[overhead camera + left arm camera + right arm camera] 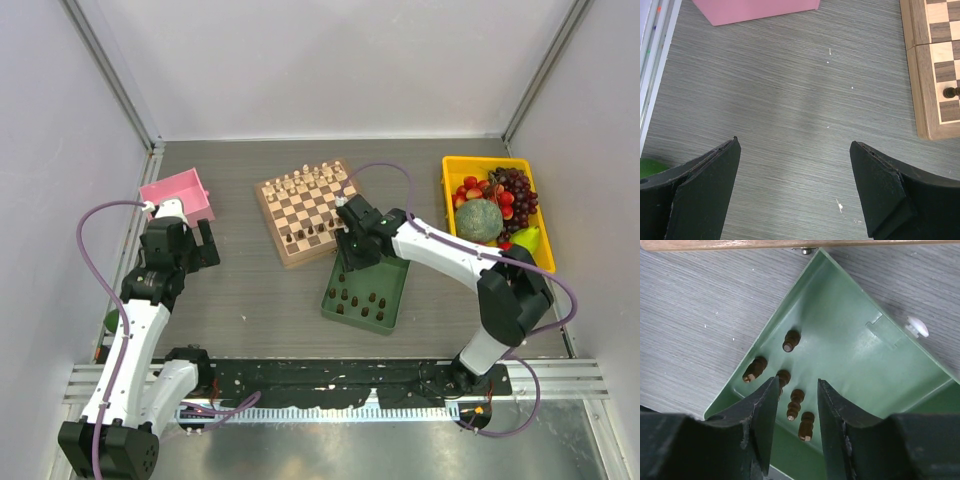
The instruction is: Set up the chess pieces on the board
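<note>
Grey streaked table [790, 100] underlies it all: small turned dark wooden chess pieces [795, 404] sit in a smooth green plastic tray [840, 315], with a few more on the checked wooden board [305, 212] just beside it. Right end effector [797, 382] hangs over one, part open, gripping nothing; left end effector [795, 142] gapes wide, empty, above the table

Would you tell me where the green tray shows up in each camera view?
Top external: green tray near centre, below the board.
Left wrist: not in view.
Right wrist: tray fills the middle, chess pieces in it.
Shared landmark: the board, in all three views.
</note>
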`<state>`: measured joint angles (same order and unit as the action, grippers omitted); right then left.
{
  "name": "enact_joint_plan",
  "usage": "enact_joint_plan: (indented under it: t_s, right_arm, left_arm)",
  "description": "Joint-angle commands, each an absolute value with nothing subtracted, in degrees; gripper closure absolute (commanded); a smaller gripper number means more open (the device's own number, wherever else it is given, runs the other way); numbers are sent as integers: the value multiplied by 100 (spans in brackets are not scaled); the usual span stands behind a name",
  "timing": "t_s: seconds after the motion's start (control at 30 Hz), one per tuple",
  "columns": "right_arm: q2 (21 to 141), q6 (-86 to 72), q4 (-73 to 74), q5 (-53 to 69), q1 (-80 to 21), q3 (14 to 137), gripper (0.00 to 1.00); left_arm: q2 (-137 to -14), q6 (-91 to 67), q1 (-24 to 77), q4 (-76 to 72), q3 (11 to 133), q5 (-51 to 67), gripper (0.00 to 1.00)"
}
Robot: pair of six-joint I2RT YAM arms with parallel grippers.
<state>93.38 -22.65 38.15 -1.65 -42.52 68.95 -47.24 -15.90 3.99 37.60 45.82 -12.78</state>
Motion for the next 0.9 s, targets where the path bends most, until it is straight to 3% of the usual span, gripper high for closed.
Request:
enact_joint_plan:
  t_s: [0.0,0.73,0.87]
  right_arm:
    - [9553,-2294,3577,-88,-4280,6961,57]
    - [10195,-2355,3112,18,-4342,7058,62]
    - [10274,-2373,3076,18,-4342,7128,67]
  left_arm:
    - [-4685,-1538,369,3665,4720,-1222,1]
    - [-4729,-1538,360,3683,4729,-1239,1]
    - [-4729,-1538,360,3683,4729,-1239,1]
